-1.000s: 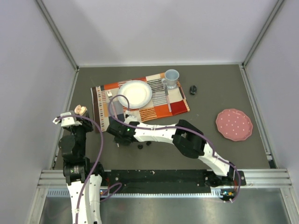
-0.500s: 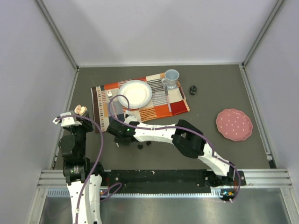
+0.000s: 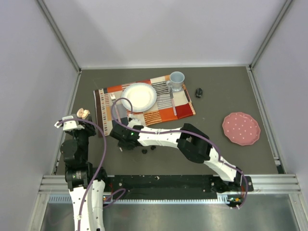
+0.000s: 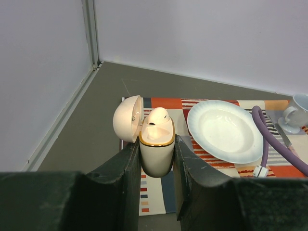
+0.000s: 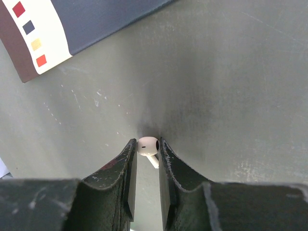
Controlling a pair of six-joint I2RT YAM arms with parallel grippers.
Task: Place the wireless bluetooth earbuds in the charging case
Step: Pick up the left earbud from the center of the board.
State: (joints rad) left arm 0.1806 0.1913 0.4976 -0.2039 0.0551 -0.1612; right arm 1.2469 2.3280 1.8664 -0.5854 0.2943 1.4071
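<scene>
Left end effector (image 4: pixel 156 144) is clamping the cream charging case (image 4: pixel 156 159) upright, lid hanging open, with one seated earbud (image 4: pixel 156 118) poking out the top. Right end effector (image 5: pixel 146 142) is down at the counter (image 5: pixel 216 96), pinching narrow around a loose white earbud (image 5: pixel 147 146) lying near the placemat (image 5: pixel 96 14) corner.
</scene>
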